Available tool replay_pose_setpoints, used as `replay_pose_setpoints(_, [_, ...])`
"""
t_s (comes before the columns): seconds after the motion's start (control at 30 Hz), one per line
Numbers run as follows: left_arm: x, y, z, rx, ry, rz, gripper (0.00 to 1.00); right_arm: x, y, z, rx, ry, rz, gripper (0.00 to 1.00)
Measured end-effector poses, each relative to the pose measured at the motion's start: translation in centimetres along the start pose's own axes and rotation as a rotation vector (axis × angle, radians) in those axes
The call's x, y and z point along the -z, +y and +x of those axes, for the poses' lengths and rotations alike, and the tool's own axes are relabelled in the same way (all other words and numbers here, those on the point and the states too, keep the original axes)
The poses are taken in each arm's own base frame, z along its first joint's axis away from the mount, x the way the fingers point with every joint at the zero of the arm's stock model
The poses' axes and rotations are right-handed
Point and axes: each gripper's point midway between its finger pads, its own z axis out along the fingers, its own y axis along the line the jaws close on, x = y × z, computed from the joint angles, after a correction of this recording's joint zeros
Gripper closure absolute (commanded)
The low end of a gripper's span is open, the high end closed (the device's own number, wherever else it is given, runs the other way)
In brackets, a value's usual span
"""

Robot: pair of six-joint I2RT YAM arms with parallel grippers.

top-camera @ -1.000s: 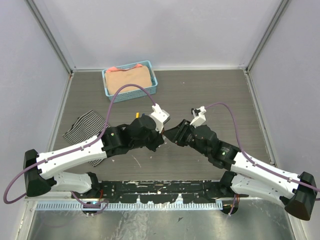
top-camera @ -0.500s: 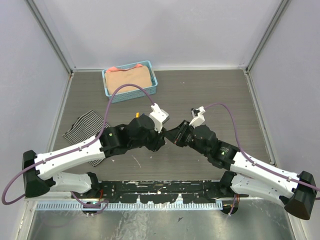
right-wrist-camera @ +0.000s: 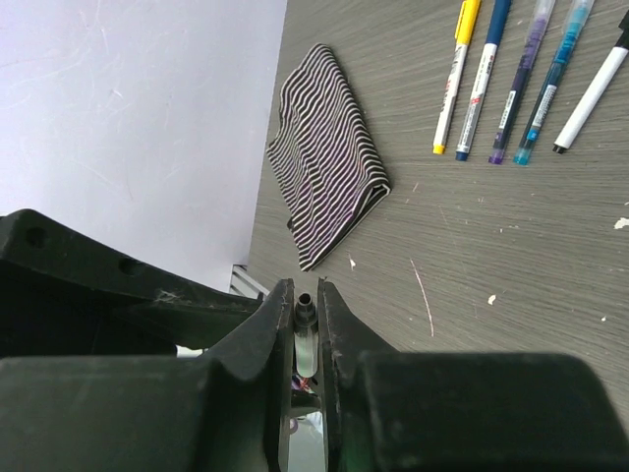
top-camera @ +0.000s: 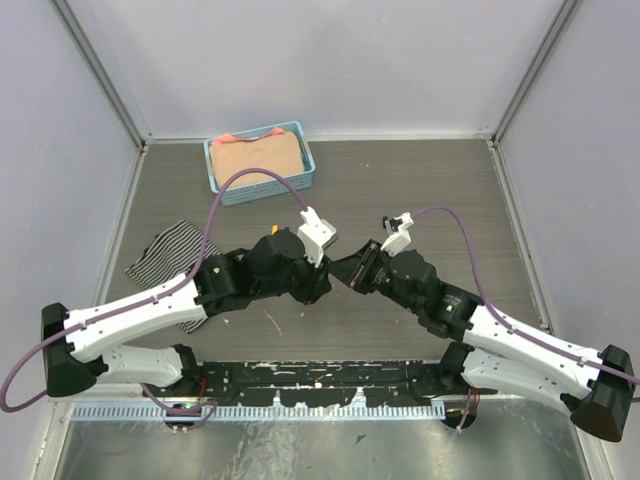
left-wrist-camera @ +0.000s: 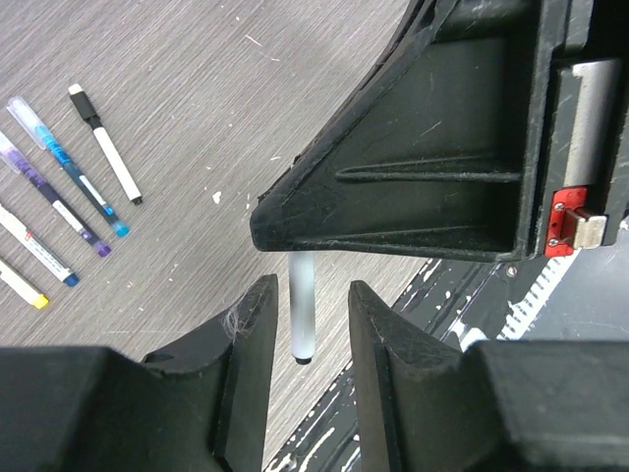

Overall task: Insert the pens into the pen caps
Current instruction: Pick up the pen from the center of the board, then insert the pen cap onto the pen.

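As right end effector (right-wrist-camera: 304, 288) pinches pen (right-wrist-camera: 306, 344), closed

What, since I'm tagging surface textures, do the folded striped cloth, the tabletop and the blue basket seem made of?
The striped cloth looks like soft, matte fabric: it folds and creases. The tabletop is probably matte grey wood-grain laminate, with fine streaks and scuffs. The blue basket is likely moulded plastic, with lattice walls.
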Motion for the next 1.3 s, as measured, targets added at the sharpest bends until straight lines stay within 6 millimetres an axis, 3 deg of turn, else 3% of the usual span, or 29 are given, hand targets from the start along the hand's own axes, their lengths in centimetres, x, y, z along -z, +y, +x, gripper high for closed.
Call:
replay_pose_setpoints(0.23, [-0.1, 0.0, 0.3, -0.005, 0.008, 0.003, 0.69, 0.4, 0.8, -0.5, -0.003, -0.011, -0.023, 0.99])
replay_pose_setpoints(0.4, [-0.4, 0.1, 0.6, -0.012, 0.020, -0.001, 0.90, 0.4, 1.1, -0.6, -0.003, -0.015, -0.029, 0.98])
replay_pose_setpoints(0.47, [-0.4, 0.2, 0.8, -0.013, 0.025, -0.004, 1.00, 0.4, 1.1, -0.6, -0.002, -0.015, -0.027, 0.90])
replay_pose_setpoints(0.57, [-0.5, 0.2, 0.8, -0.016, 0.029, -0.006, 1.00, 0.5, 0.9, -0.6, 0.004, -0.014, -0.021, 0.62])
replay_pose_setpoints(0.6, [-0.5, 0.2, 0.9, -0.018, 0.030, -0.006, 1.00, 0.5, 0.8, -0.7, 0.013, -0.016, -0.012, 0.57])
replay_pose_setpoints(0.77, [-0.4, 0.7, 1.2, -0.025, 0.046, -0.020, 1.00, 1.0, 0.5, -2.4, 0.091, -0.069, 0.065, 0.47])
replay_pose_setpoints(1.0, [-0.1, 3.4, 1.6, -0.004, 0.079, -0.077, 1.00, 1.9, 1.4, -8.0, 0.258, -0.209, 0.232, 0.43])
replay_pose_setpoints(1.1, [0.3, 4.4, 1.9, -0.002, 0.098, -0.103, 1.00, 1.3, -0.1, -10.9, 0.317, -0.228, 0.343, 0.35])
replay_pose_setpoints(1.17, [0.7, 4.8, 2.0, -0.009, 0.116, -0.113, 1.00, 0.5, -2.6, -13.6, 0.326, -0.225, 0.432, 0.29])
replay_pose_setpoints(1.3, [1.5, 5.3, 2.3, -0.026, 0.148, -0.134, 1.00, -1.2, -9.8, -16.5, 0.328, -0.115, 0.610, 0.28])
